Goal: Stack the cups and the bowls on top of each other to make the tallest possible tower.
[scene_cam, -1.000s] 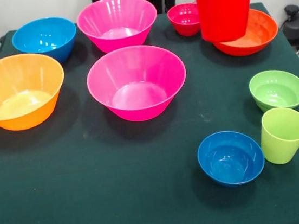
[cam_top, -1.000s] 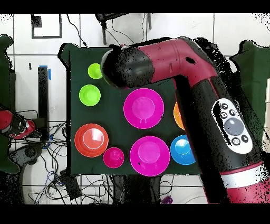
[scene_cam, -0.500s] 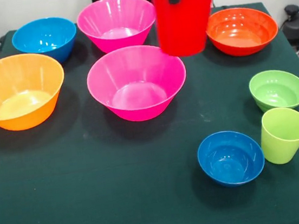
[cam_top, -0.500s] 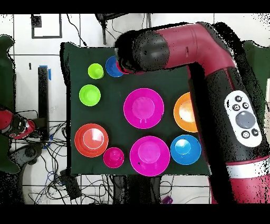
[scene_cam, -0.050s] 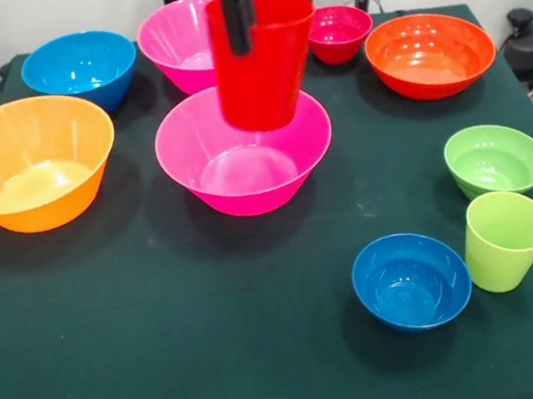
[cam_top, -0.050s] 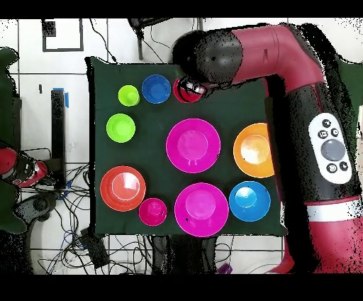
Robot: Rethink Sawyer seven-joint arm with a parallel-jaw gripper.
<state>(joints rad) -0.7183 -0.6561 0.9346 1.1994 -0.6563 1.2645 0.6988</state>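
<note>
My gripper [scene_cam, -0.050s: 243,22] is shut on the rim of the red cup [scene_cam, -0.050s: 260,64]. The cup hangs upright in the air in front of the nearer big pink bowl [scene_cam, -0.050s: 245,158]. One dark finger shows over the cup's front wall. In the overhead view the red cup [cam_top, -0.050s: 188,90] peeks out from under the arm's wrist, and the gripper itself is hidden there. The lime green cup [scene_cam, -0.050s: 505,240] stands at the right, in front of the small green bowl [scene_cam, -0.050s: 495,160] and beside the small blue bowl [scene_cam, -0.050s: 411,281]. The wide red-orange bowl [scene_cam, -0.050s: 430,53] sits far right, holding nothing.
The second big pink bowl [scene_cam, -0.050s: 178,35] stands behind the held cup, with the small red bowl [scene_cam, -0.050s: 340,32] beside it. The mid-sized blue bowl [scene_cam, -0.050s: 80,67] and the yellow-orange bowl [scene_cam, -0.050s: 29,162] are at the left. The arm [cam_top, -0.050s: 283,64] crosses the table's right side in the overhead view.
The gripper has carried the red cup leftward in the front view, from above the small blue bowl to in front of the nearer pink bowl, and a little lower.
</note>
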